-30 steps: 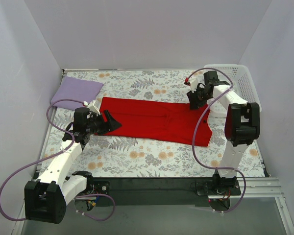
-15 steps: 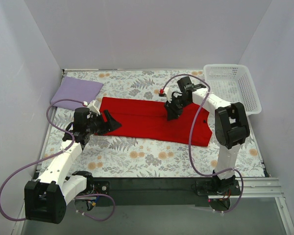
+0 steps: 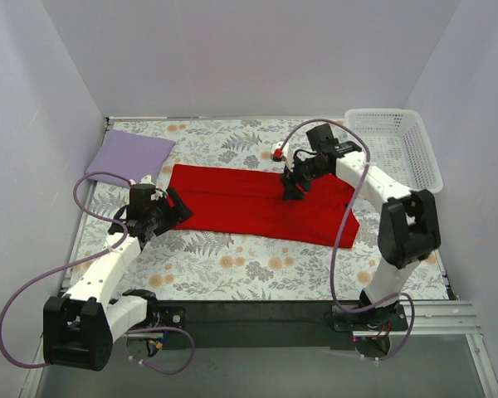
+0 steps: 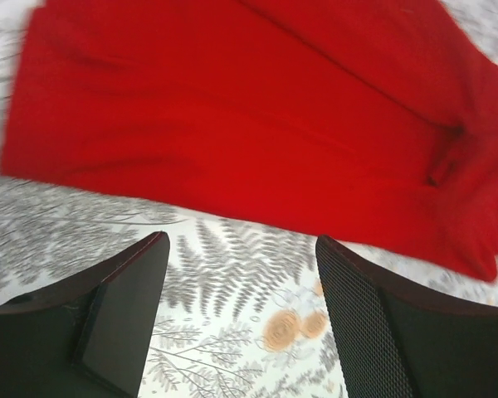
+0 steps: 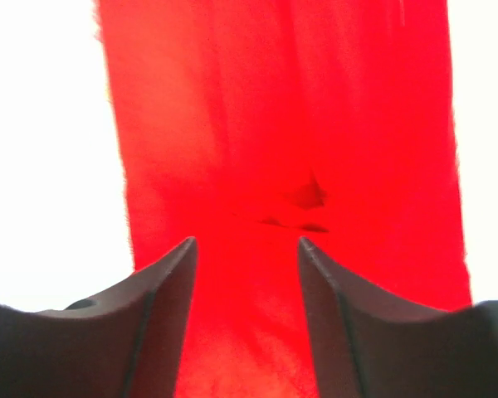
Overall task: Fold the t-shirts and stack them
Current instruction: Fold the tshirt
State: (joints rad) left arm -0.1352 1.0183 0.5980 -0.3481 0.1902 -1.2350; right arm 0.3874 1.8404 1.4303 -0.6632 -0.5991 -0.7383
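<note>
While laid flat as a long band across the middle of the grey floral cloth (image 3: 232, 265), found red t-shirt (image 3: 249, 203) folded lengthwise, running left to right. Noted small creases near its centre in the right wrist view. Located lavender t-shirt (image 3: 129, 156) at the far left corner, folded, well apart from the red one and not stacked on it.

Observed left gripper (image 3: 176, 212) low at the red shirt's left end. In the left wrist view, recorded its fingers (image 4: 120, 315) spread over bare floral print just beside the shirt's near edge, with nothing between them: released.

Observed right gripper (image 3: 292, 186) over the shirt's far edge, right of centre. In the right wrist view, recorded its fingers (image 5: 153, 315) parted, with red cloth showing through the gap and no fabric pinched: released.

Logged white basket (image 3: 380, 114) at the far right corner, apart from both shirts.
</note>
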